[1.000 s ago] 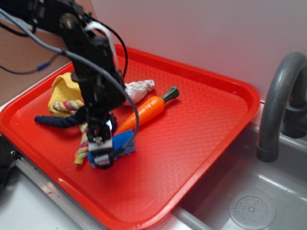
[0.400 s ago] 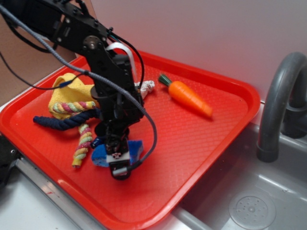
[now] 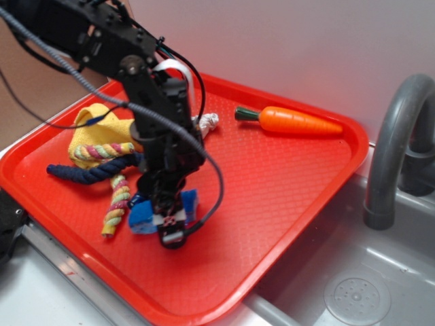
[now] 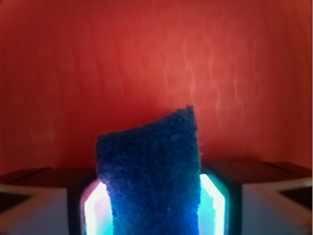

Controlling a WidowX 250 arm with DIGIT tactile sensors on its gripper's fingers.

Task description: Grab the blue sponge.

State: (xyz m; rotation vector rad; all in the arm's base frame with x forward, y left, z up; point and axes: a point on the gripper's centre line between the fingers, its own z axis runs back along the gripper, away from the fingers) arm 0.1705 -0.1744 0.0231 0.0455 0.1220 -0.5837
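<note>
Sat across most of the exterior view: a red tray (image 3: 285, 197), its near corner beside a grey sink (image 3: 380, 285) with a curved grey faucet (image 3: 394, 136). Reached down over the tray's left half: a black arm (image 3: 146, 95), cables looped around it. Lay along the far rim, well apart from the rest: a toy carrot (image 3: 292, 121). Lay at the left: a yellow cloth (image 3: 98, 125), a navy rope (image 3: 88, 173) and a pastel braided rope (image 3: 117, 204). Closed about halfway on the blue sponge (image 3: 144, 216) (image 4: 151, 176): the gripper (image 3: 170, 221), fingers (image 4: 215, 196) pressed against both sides near the tray's front-left.
</note>
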